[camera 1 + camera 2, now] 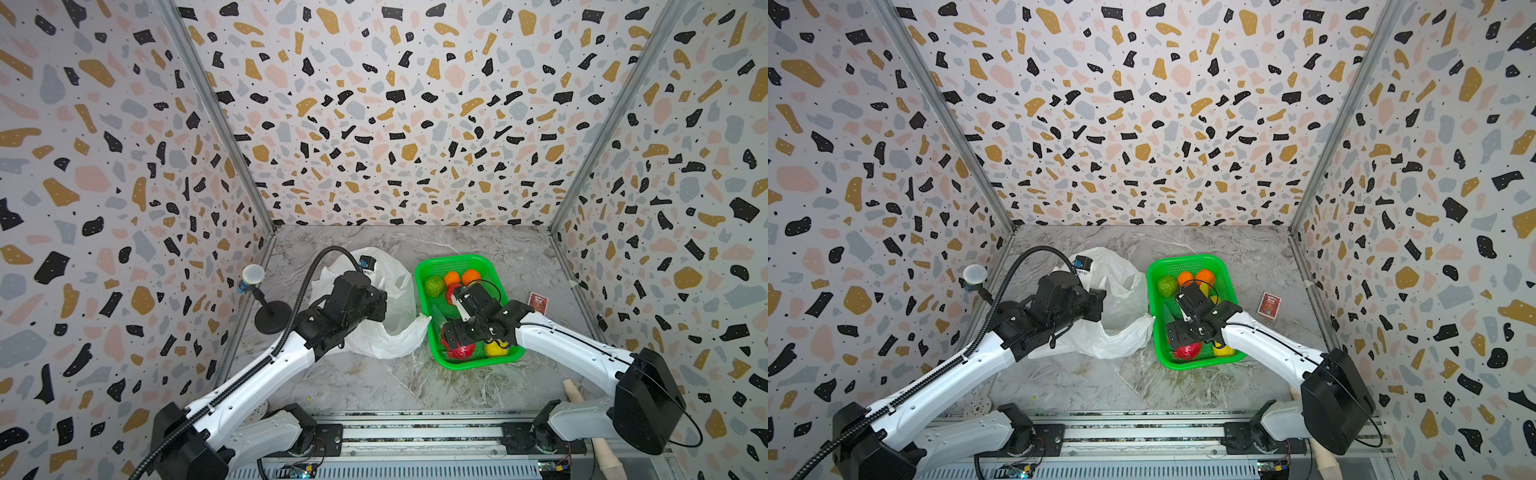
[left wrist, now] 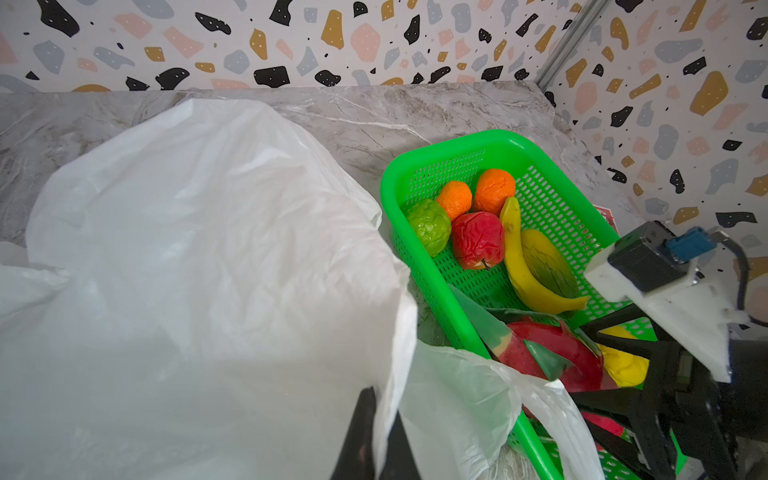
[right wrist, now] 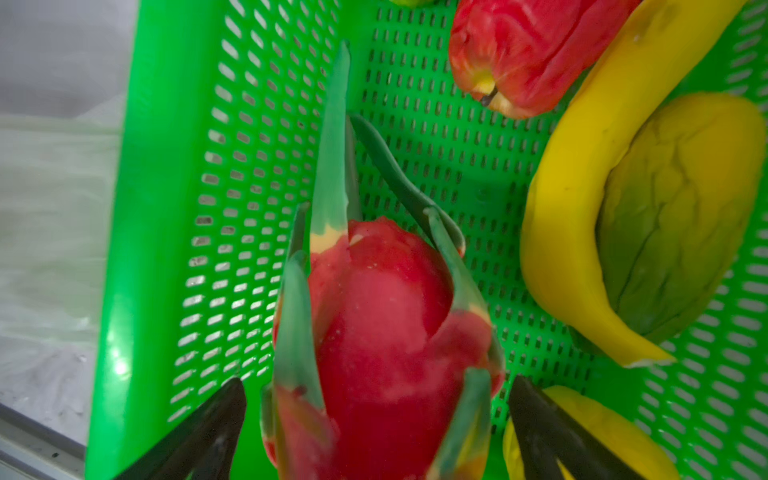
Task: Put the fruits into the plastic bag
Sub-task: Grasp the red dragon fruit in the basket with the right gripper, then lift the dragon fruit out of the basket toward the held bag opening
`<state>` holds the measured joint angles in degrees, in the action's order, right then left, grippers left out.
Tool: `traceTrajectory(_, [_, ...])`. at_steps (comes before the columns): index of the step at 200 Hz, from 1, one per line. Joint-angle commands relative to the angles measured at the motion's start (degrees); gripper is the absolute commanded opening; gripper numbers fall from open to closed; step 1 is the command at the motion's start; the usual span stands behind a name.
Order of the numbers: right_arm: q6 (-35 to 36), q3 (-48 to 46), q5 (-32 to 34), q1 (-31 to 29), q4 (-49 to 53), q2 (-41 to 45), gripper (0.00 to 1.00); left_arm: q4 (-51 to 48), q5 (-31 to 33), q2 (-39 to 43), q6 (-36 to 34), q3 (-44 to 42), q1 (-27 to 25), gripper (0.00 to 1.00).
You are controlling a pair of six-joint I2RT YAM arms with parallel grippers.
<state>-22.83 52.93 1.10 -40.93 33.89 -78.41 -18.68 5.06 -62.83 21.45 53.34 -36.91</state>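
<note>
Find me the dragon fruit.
In both top views the dragon fruit lies right of centre, at the near end of the green tray, straddled by the open right pincer.

The left arm (image 1: 266,374) is reaching forward and inward, its left gripper (image 2: 378,440) pinching closed on the plastic bag (image 2: 208,249); the right arm (image 1: 573,345) is stretching inward, its right gripper (image 3: 376,384) pointing downward with fingers (image 3: 208,432) spread wide
</note>
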Motion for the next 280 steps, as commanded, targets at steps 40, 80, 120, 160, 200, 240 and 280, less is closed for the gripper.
traceTrajectory(40, [-1.14,-2.68,-0.84,0.15,0.72,-4.04,0.99,2.0,0.36,-0.3,-1.5,-0.78,0.26,0.0])
traceTrajectory(80, [-1.67,-5.32,0.42,0.15,-2.36,-6.95,0.99,1.8,0.55,-0.3,-1.42,-0.77,0.27,0.0])
traceTrajectory(120, [-1.24,-5.85,0.99,0.15,-3.95,-8.72,0.85,1.91,0.57,-0.52,-1.41,-0.49,0.26,0.0])
traceTrajectory(160, [-0.14,-5.99,0.37,0.13,-6.02,-4.68,0.46,1.8,0.82,-0.45,-1.67,-0.3,0.26,0.0])
traceTrajectory(200, [-1.22,-5.92,0.98,0.4,-9.5,3.14,0.08,1.89,0.83,-0.85,-1.79,-0.39,0.26,0.0])
traceTrajectory(240, [-2.03,-5.39,1.38,0.63,-11.73,9.21,0.0,1.74,0.56,-0.64,-1.67,-0.43,0.26,0.0])
traceTrajectory(280, [-1.63,-4.13,3.92,1.23,-12.49,14.19,0.0,1.72,0.57,-0.54,-1.79,-0.39,0.26,0.0])
